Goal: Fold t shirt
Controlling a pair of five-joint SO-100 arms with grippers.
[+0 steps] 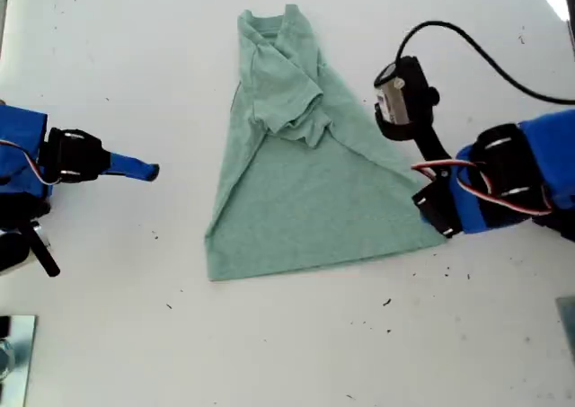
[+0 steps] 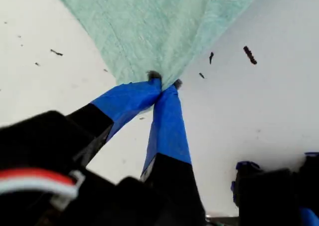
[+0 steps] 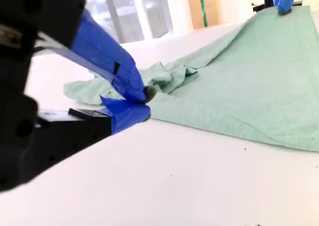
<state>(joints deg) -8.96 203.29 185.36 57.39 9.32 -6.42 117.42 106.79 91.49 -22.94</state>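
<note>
Dark specks (image 1: pixel 387 302) beside t shirt (image 1: pixel 305 200)

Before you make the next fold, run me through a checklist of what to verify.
1. My first gripper pinching a corner of the t shirt: ok.
2. My second gripper off the fabric, holding nothing: ok.
3. Sleeve lying flat: not ok, it is bunched mid-shirt.
4. Hem lying straight: ok.
5. Pinch catches both fabric layers: cannot tell.
</note>
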